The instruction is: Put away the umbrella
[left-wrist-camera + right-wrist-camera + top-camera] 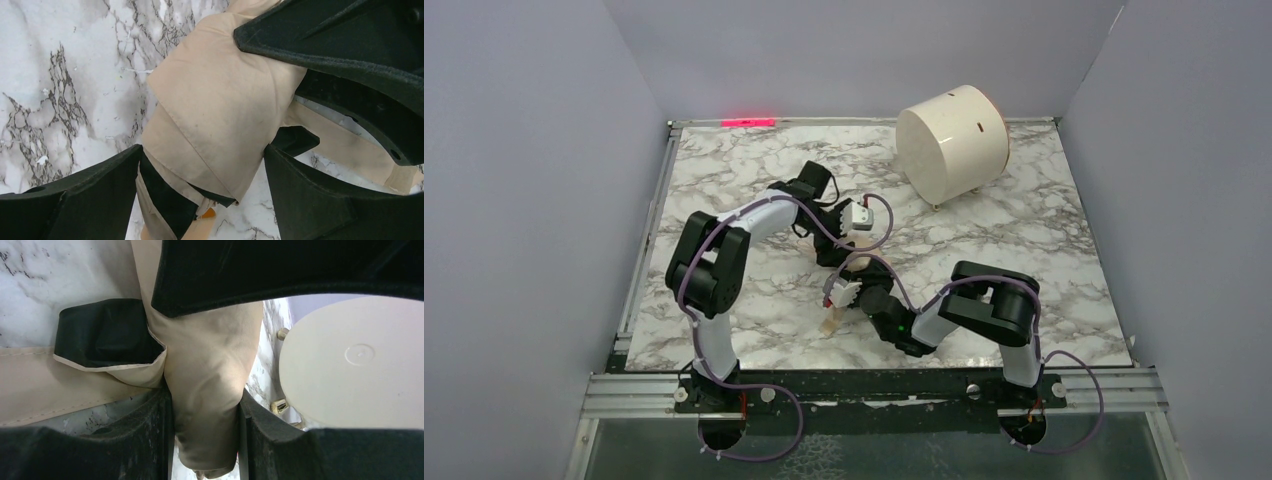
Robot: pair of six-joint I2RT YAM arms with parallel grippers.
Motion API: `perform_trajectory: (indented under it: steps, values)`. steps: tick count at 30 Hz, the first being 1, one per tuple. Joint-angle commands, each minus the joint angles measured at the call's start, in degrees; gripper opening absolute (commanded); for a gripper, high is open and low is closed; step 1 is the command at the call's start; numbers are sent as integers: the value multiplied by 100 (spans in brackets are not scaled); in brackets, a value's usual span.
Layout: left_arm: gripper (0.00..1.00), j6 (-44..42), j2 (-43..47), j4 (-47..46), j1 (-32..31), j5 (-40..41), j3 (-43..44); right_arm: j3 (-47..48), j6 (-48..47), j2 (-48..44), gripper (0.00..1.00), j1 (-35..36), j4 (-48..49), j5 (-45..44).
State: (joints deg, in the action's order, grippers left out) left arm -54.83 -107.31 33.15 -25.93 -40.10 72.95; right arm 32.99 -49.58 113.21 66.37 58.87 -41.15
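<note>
Umbrella mid-tabletop, a pincer at each side of it; I judge the canopy needs gathering.
Left pincer [202, 150] spread wide astride the umbrella [215, 100], which lies at the centre of the tabletop [1044, 250]. Right pincer [205, 405] pinches its beige fabric bundle. White drum [952, 140] far right. My plan: close the left one round the whole roll, loose flaps included, with the right gripping firm.

Beige umbrella [215, 110], grey-veined white marble table [1044, 250]
</note>
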Motion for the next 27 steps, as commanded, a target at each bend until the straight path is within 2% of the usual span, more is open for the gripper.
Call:
perform_trajectory:
  steps: [1,10,16,22,25,27]
  values:
    - [88,-512,-269,410,-64,-404,438,-359,533,409,11,113,-1608,571]
    - [82,-774,-816,526,-140,-421,732,-302,577,378,11,114,-1721,634]
    - [63,-731,-1118,604,-222,59,817,-328,570,294,11,113,-1708,617]
    - [28,-781,-1076,610,-288,532,655,-395,509,85,15,122,-1530,627]
    - [12,-821,-1003,599,-289,644,571,-494,487,-225,23,122,-1336,633]
    - [0,-836,-979,604,-289,704,542,-575,524,-493,33,122,-1238,647]
